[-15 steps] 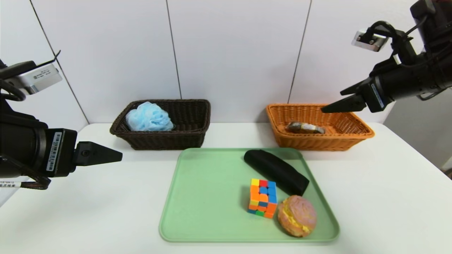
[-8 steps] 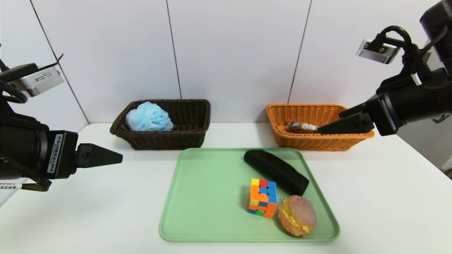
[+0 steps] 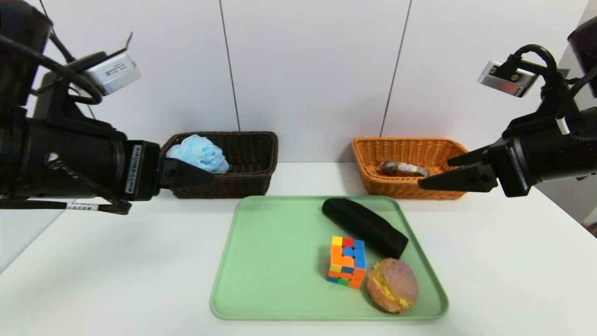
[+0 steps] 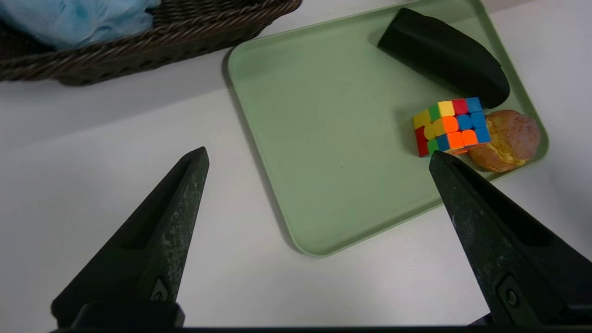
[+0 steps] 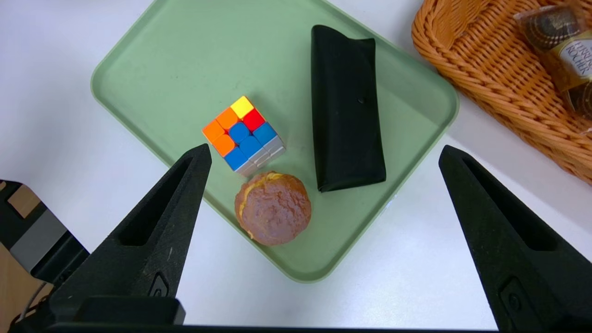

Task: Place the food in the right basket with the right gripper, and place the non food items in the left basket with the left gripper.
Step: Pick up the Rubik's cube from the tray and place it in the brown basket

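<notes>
Green plastic tray (image 3: 275, 261) holds the three things left to sort: the puzzle cube (image 3: 347, 261), the black fabric pouch (image 3: 364, 227) and the filled bun (image 3: 392, 285). All three sit on the side of the tray nearer the right gripper (image 3: 436, 176), which hangs spread wide and empty, tips aimed down and inward; the bun lies below and ahead of it. The pouch's long axis runs diagonally, one end just beside the cube and bun. The left gripper (image 3: 196, 171), also wide and empty, faces the tray from across its bare half, so cube and pouch are a farther reach. The bath pouf (image 3: 197, 154) lies in the dark brown basket (image 3: 252, 154), the chocolate pack (image 3: 402, 168) in the orange-tan basket (image 3: 410, 147).
</notes>
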Action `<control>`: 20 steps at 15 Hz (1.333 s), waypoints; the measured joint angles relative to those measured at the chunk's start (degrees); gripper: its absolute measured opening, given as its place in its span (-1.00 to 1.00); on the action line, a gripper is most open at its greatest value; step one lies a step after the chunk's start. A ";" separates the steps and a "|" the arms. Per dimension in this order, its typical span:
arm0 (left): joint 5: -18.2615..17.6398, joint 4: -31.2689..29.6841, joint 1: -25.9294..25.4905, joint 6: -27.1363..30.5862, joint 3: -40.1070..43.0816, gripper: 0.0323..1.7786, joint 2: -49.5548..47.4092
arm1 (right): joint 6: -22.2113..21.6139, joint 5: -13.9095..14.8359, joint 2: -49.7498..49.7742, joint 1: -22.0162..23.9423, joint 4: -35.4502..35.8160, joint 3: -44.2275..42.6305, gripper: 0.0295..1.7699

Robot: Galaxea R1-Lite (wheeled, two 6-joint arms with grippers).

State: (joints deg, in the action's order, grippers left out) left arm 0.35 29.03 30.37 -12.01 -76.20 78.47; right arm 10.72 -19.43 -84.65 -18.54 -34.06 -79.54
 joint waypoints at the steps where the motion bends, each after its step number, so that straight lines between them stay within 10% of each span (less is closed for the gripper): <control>1: -0.56 -1.38 1.35 1.23 -1.00 0.90 1.73 | 0.00 0.09 0.17 0.27 0.00 0.41 0.91; 6: -9.78 -8.28 5.62 7.96 -4.36 0.90 10.45 | -0.16 0.09 0.84 3.66 -0.04 1.60 0.91; 16: -11.31 -13.09 13.53 18.15 -10.62 0.90 25.58 | 0.39 -0.13 1.30 10.97 0.13 5.73 0.91; 20: -17.98 -12.69 15.25 25.89 -13.24 0.90 29.46 | 1.79 -0.16 2.32 12.73 0.13 7.47 0.91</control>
State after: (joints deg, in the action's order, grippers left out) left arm -17.63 16.34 45.62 13.89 -89.44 107.94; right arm 12.51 -19.59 -82.34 -5.81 -33.93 -72.07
